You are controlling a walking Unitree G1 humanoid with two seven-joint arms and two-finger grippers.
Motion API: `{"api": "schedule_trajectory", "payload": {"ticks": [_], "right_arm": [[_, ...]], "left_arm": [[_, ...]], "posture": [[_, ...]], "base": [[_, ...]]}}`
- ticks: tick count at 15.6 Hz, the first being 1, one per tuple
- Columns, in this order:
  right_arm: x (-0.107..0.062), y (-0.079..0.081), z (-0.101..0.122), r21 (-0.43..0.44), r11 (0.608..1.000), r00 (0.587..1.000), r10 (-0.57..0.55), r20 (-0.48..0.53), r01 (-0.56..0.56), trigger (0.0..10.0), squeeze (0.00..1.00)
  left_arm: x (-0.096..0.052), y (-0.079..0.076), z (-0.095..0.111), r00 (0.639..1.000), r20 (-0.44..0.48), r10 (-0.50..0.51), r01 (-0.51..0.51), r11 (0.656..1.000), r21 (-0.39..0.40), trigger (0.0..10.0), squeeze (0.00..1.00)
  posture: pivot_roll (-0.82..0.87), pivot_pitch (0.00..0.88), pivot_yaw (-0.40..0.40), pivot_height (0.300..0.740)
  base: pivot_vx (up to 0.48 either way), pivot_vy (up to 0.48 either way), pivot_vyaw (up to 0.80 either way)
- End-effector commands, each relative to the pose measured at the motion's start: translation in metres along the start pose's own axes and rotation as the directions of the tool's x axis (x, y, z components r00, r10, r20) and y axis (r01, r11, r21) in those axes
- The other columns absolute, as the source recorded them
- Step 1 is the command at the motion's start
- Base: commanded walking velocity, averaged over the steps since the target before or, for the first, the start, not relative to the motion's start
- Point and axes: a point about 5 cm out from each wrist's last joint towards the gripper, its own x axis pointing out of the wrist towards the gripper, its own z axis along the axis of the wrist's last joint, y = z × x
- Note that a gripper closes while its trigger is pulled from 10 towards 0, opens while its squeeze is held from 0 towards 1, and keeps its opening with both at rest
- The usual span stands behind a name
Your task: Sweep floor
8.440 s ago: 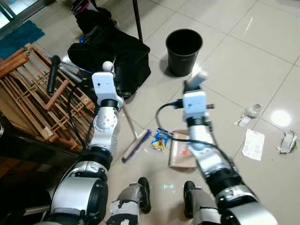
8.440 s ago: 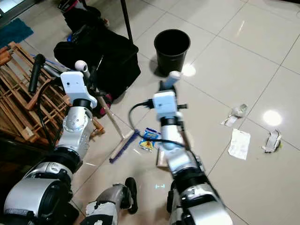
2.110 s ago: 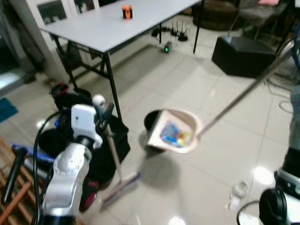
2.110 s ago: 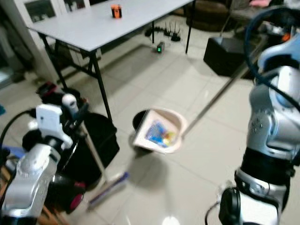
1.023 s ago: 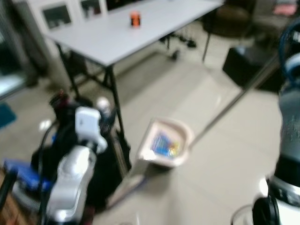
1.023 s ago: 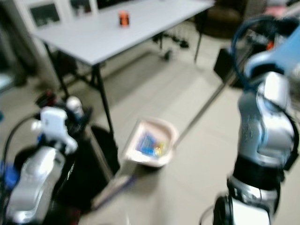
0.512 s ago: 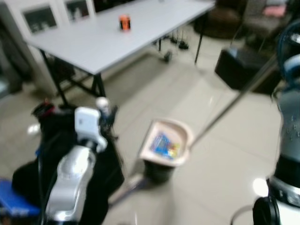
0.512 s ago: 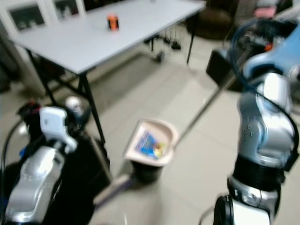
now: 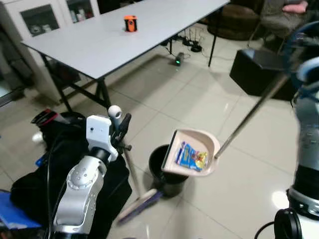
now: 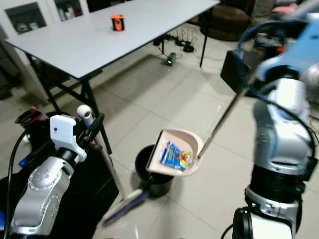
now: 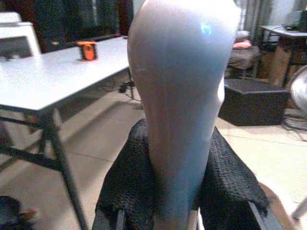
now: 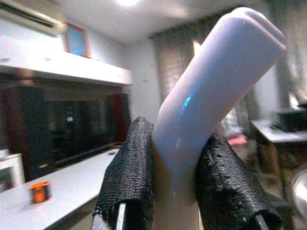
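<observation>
A beige dustpan [image 9: 195, 155] hangs tilted over the rim of a black bin [image 9: 160, 172]. A blue and yellow wrapper [image 9: 190, 156] lies in the pan. Its long grey pole [image 9: 249, 117] runs up to my raised right arm [image 10: 281, 104]. My right gripper [image 12: 175, 143] is shut on the pole's white grip [image 12: 211, 96], with a black finger [image 12: 127, 167] on each side. My left gripper [image 9: 122, 128] is shut on the broom's handle [image 11: 180, 86]. The broom's stick slants down to its purple head [image 9: 139, 205] on the floor beside the bin.
A long grey table [image 9: 99, 42] with an orange item [image 9: 130, 23] stands behind the bin. A black bag [image 9: 55, 154] lies on the floor by my left arm. A black box [image 9: 259, 69] sits at the back right. Pale tiles lie open before the bin.
The dustpan with the wrapper has come off the floor and now hangs at the bin's rim. The broom stays in the left gripper. The view swung upward and has steadied.
</observation>
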Motion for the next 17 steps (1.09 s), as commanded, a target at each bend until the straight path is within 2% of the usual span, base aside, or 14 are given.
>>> {"api": "schedule_trajectory", "payload": {"ticks": [1, 3, 5, 6, 10, 15, 17], "right_arm": [[0.003, 0.000, 0.008, -0.032, 0.999, 0.998, 0.014, 0.065, -0.012, 10.0, 0.00], [0.001, 0.011, 0.003, -0.059, 0.996, 0.994, 0.070, 0.081, -0.065, 10.0, 0.00], [-0.007, 0.032, -0.004, -0.103, 0.983, 0.979, 0.162, 0.122, -0.150, 10.0, 0.00], [-0.013, 0.045, -0.008, -0.105, 0.975, 0.968, 0.208, 0.143, -0.195, 10.0, 0.00], [-0.028, 0.079, -0.021, -0.096, 0.943, 0.930, 0.329, 0.164, -0.317, 10.0, 0.00], [-0.062, 0.128, -0.045, -0.187, 0.865, 0.837, 0.498, 0.226, -0.465, 10.0, 0.00], [-0.071, 0.139, -0.048, -0.199, 0.836, 0.802, 0.547, 0.241, -0.511, 10.0, 0.00]], "left_arm": [[-0.001, 0.004, 0.006, 1.000, 0.019, 0.013, -0.013, 1.000, 0.021, 10.0, 0.00], [-0.001, 0.005, 0.007, 1.000, 0.017, 0.013, -0.013, 1.000, 0.021, 10.0, 0.00], [0.000, 0.006, 0.006, 1.000, 0.016, 0.013, -0.013, 0.999, 0.031, 10.0, 0.00], [0.000, 0.005, 0.006, 1.000, 0.017, 0.014, -0.015, 0.999, 0.033, 10.0, 0.00], [0.001, 0.004, 0.006, 1.000, 0.017, 0.006, -0.007, 0.999, 0.046, 10.0, 0.00], [0.001, 0.006, 0.007, 1.000, 0.018, 0.020, -0.021, 0.998, 0.059, 10.0, 0.00], [0.000, 0.007, 0.007, 1.000, 0.016, 0.018, -0.019, 0.998, 0.063, 10.0, 0.00]], "posture": [[0.05, 0.000, 0.027, 0.740], [0.05, 0.000, 0.031, 0.740], [0.05, 0.000, 0.031, 0.740], [0.06, 0.000, 0.034, 0.740], [0.06, 0.000, 0.036, 0.740], [0.08, 0.000, 0.038, 0.740], [0.08, 0.000, 0.042, 0.740]], "base": [[0.000, 0.000, 0.00], [0.000, 0.000, 0.00], [0.000, 0.000, 0.00], [0.000, 0.000, 0.00], [0.000, 0.000, 0.00], [0.000, 0.000, 0.00], [0.000, 0.000, 0.00]]}}
